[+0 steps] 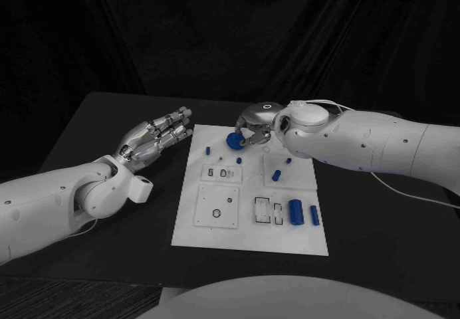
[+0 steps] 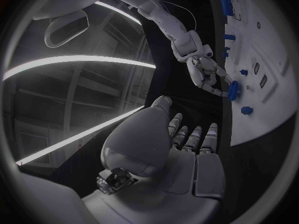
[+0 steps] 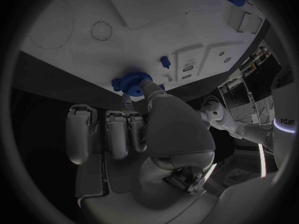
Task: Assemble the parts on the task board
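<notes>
Pinching is seen at the right hand (image 1: pixel 257 131), upper centre of the head view: a blue gear (image 1: pixel 234 141) is held between fingertips at the top edge of the task board (image 1: pixel 249 232), other fingers curled in behind. In the right wrist view the toothed rim of the gear is seen at the fingertips (image 3: pixel 129 100), just over the board's edge. Whether the gear touches the board cannot be told.

The left hand (image 1: pixel 156 138) is seen at centre left of the head view, beside the board's upper left corner — fingers extended, slightly apart, nothing held. It is hovering over the black desk (image 1: pixel 115 119), apart from the board.

On the board, other blue parts are lying: a cylinder (image 1: pixel 296 211) and a thinner pin (image 1: pixel 314 214) at lower right, a short peg (image 1: pixel 277 175) right of centre, a small piece (image 1: pixel 207 151) near the upper left. White recessed blocks are seen in the middle of the board — one with a round hole (image 1: pixel 217 207) at lower left.
</notes>
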Available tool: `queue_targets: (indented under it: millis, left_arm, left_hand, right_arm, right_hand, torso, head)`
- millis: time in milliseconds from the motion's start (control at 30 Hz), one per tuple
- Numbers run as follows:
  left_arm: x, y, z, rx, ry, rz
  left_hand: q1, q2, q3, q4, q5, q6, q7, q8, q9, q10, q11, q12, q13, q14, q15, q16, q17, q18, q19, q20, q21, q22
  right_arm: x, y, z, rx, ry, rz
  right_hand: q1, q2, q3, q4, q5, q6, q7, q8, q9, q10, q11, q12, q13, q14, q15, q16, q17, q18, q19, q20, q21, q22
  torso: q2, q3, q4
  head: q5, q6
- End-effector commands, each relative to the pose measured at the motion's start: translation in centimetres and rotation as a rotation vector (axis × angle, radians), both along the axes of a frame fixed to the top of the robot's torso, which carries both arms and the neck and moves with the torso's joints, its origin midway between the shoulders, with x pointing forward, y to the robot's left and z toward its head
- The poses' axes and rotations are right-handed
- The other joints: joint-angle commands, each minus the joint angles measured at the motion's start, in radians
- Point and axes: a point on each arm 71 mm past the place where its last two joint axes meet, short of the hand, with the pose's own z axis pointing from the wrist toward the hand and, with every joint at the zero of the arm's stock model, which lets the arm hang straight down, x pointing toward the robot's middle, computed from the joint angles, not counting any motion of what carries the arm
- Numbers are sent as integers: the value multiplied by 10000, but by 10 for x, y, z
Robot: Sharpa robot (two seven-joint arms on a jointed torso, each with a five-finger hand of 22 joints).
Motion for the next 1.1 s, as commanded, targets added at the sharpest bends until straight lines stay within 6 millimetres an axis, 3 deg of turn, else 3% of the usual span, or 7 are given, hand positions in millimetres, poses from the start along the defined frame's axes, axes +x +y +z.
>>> queue_targets:
  millis: [33,133,367,600,733,833,1100]
  left_arm:
    - [-1,-1,4,-442,-373,-121]
    - [-1,-1,3,-430,-356,-125]
    - [-1,-1,3,-421,-322,-142]
    - [-1,0,2,-414,-306,-129]
    - [-1,1,2,-400,-309,-97]
    - [-1,1,2,-393,-314,-72]
    - [-2,2,1,-406,-324,-52]
  left_hand:
    - [19,56,57,15,-19,31,72,52,12,28,68,19,5,-13,86,2,13,-48,-6,-16,-1,-10]
    - [19,56,57,15,-19,31,72,52,12,28,68,19,5,-13,86,2,13,-48,-6,-16,-1,-10]
    - [17,46,85,-1,-13,74,102,60,18,30,87,19,6,-11,95,3,13,-60,-11,-16,-5,-12]
    - [16,42,95,-7,-10,78,110,62,19,24,92,17,4,-15,98,1,12,-63,-17,-17,-10,-15]
    - [16,39,101,-11,-9,71,113,61,18,23,94,17,4,-14,99,1,12,-66,-20,-17,-12,-16]
    - [16,39,101,-11,-9,71,113,61,18,23,94,17,4,-14,99,1,12,-66,-20,-17,-12,-16]
    - [16,39,101,-11,-9,71,113,61,18,23,94,17,4,-14,99,1,12,-66,-20,-17,-12,-16]
  right_arm:
    - [0,-1,0,-138,-11,-154]
    - [0,-2,0,-103,-43,-143]
    - [0,-5,1,-7,-149,-138]
    - [-2,-15,4,181,-378,-247]
    - [-6,-32,9,393,-650,-370]
    - [-11,-56,18,539,-898,-561]
    - [-25,-112,28,750,-1318,-1103]
  right_hand:
    - [-143,-50,28,-12,-63,-99,-5,-53,-30,1030,82,25,2633,1042,69,26,2627,60,139,59,-55,1881]
    - [-231,-38,-14,-14,-416,-577,15,-241,-145,1030,100,25,2633,1042,89,26,2627,79,97,87,-134,1854]
    - [-293,-3,-86,-38,-709,-1346,36,-260,-349,1030,127,25,2633,1042,117,26,2627,110,29,117,-262,1809]
    - [-209,51,-51,-104,-619,-1354,-1,-185,-390,1030,99,25,2633,1042,99,26,2627,129,-14,109,-338,1777]
    - [-275,48,-97,-63,-659,-1102,-36,-62,-386,1030,65,25,2633,1042,68,26,2627,112,38,82,-288,1818]
    - [-485,34,-238,129,-1108,-802,-64,62,-391,1030,35,25,2633,1042,34,26,2627,69,157,47,-150,1913]
    - [-587,-10,-387,356,-1583,-648,-202,91,-443,1030,-75,25,2633,1042,-56,26,2627,56,204,-27,-114,1957]
  torso:
    - [-5,0,-11]
    - [-4,-2,-17]
    - [-1,3,-23]
    - [-4,8,-25]
    - [-7,9,-28]
    - [-10,7,-26]
    - [-54,-22,-31]
  head:
    - [14,-1]
    - [16,-1]
    - [39,-1]
    - [9,-1]
    - [19,-1]
    - [40,-1]
    - [78,-1]
